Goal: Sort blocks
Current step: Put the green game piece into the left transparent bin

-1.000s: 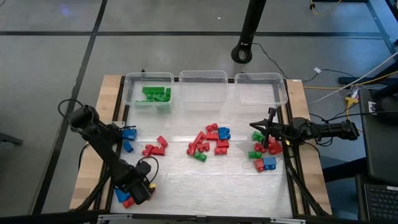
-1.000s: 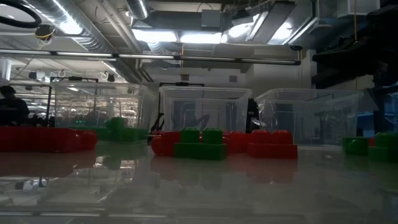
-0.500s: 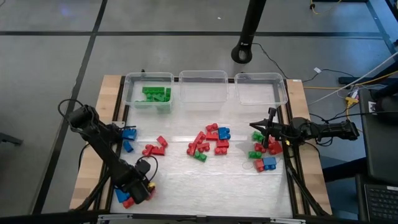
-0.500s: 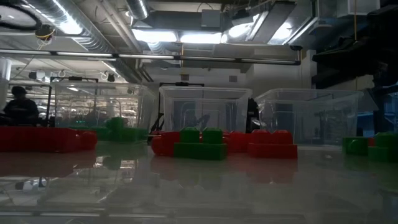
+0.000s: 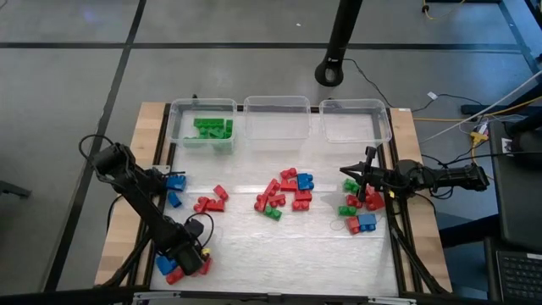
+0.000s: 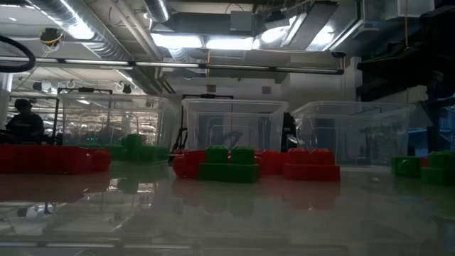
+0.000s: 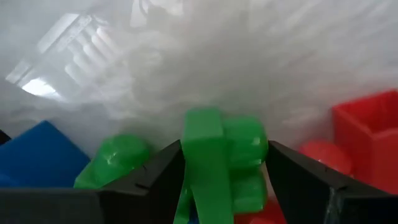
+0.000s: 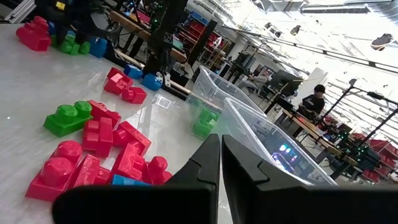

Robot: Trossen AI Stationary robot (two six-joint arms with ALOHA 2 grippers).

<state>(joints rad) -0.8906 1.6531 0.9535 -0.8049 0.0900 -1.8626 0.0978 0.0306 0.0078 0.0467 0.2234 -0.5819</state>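
Note:
Red, green and blue studded blocks lie in groups on the white table: a centre cluster [image 5: 284, 193], a right cluster [image 5: 360, 207], red ones [image 5: 210, 200], blue ones [image 5: 174, 186] and a near-left pile [image 5: 169, 269]. My left gripper [image 5: 191, 261] is down at that pile, part open around a green block [image 7: 221, 162]. My right gripper [image 5: 351, 178] hovers shut over the right cluster, pointing toward the table's left [image 8: 221, 149]. Green blocks [image 5: 212, 129] lie in the left clear bin. My left gripper has the green block between its two open fingers [image 7: 155, 180], not yet pinched, one on each side of its studded body [image 7: 249, 149]. The fingers come from above, pointing down at the table. A blue block [image 7: 43, 155], another green one [image 7: 115, 158] and red ones [image 7: 367, 137] crowd around it.
Three clear bins stand in a row along the far edge: left [image 5: 179, 119], middle [image 5: 276, 106] and right [image 5: 356, 108]. White table lies bare between the clusters and the near edge [image 5: 288, 254]. A person sits in the room far behind the table [image 6: 25, 124].
My left arm has sunk a little over the near-left pile; its cable loop hangs lower in the low view. The right arm and the blocks on the table have kept still.

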